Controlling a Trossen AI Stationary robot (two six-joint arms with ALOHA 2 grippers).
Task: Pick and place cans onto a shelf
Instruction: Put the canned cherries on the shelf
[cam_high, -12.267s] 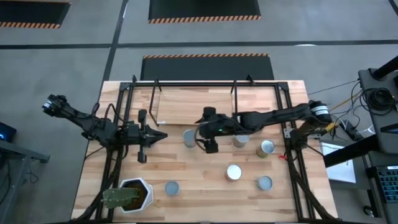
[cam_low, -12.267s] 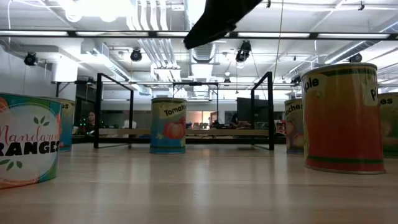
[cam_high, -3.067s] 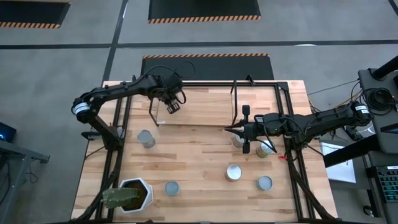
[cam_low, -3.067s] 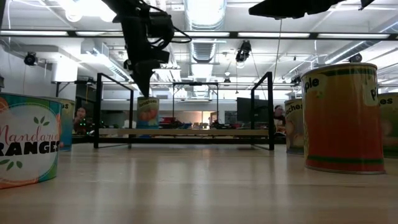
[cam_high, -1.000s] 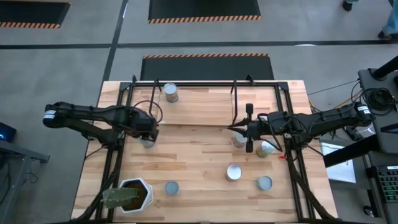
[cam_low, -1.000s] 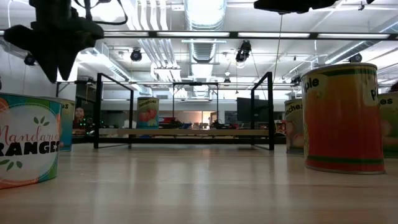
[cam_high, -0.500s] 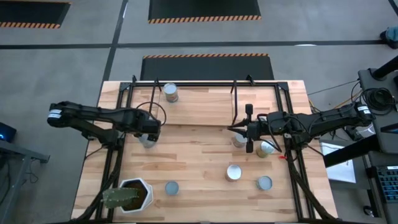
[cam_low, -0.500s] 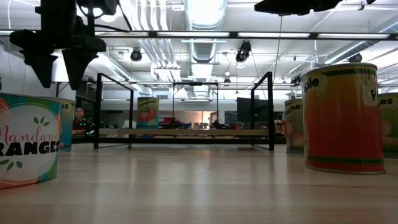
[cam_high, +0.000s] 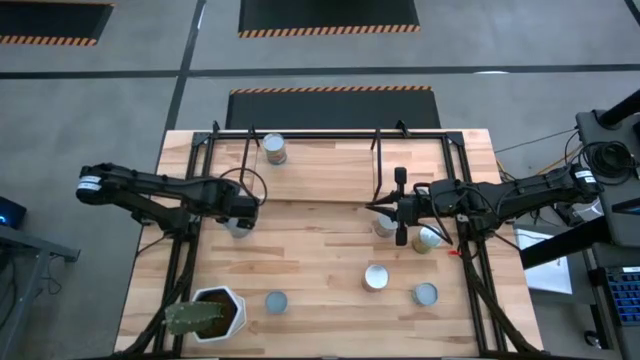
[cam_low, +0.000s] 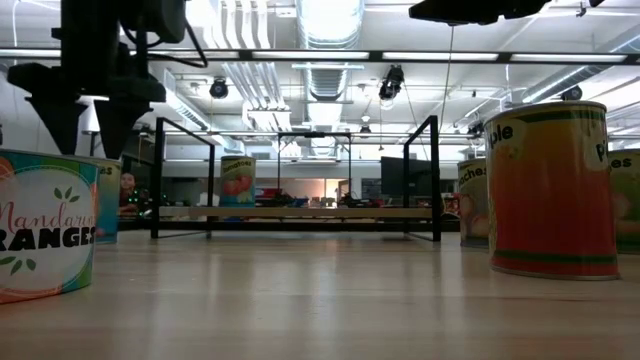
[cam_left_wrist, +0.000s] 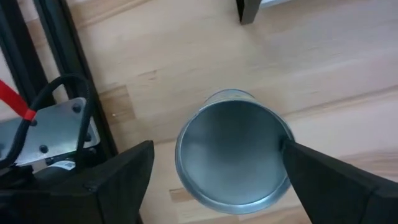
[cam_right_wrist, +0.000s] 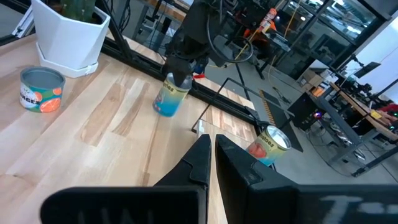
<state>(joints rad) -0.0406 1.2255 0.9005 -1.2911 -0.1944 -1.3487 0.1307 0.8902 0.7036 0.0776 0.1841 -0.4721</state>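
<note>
Light-wood tabletop (cam_high: 320, 260) on a grey floor, black frame rails along both sides. Left end effector (cam_high: 240, 212): fingers (cam_left_wrist: 118, 180) spread wide, straddling the open-topped can (cam_high: 238, 224) at the left-middle of the tabletop; in the left wrist view one finger tip at the can's rim, firm contact not certain. Right end effector (cam_high: 400, 206): fingers pressed together, holding nothing, poised above the tabletop just beside the can (cam_high: 384, 226) at right-centre. Shelf (cam_high: 315, 168) along the far edge: one can (cam_high: 273, 149) standing upright at its left end. Remaining cans on the tabletop: one (cam_high: 429, 238) near the right rail, one (cam_high: 376, 277) toward the middle front, one (cam_high: 426, 294) at front right, one (cam_high: 276, 302) at front left. White hexagonal pot (cam_high: 215, 313) at the front-left corner, holding a green plant.
</note>
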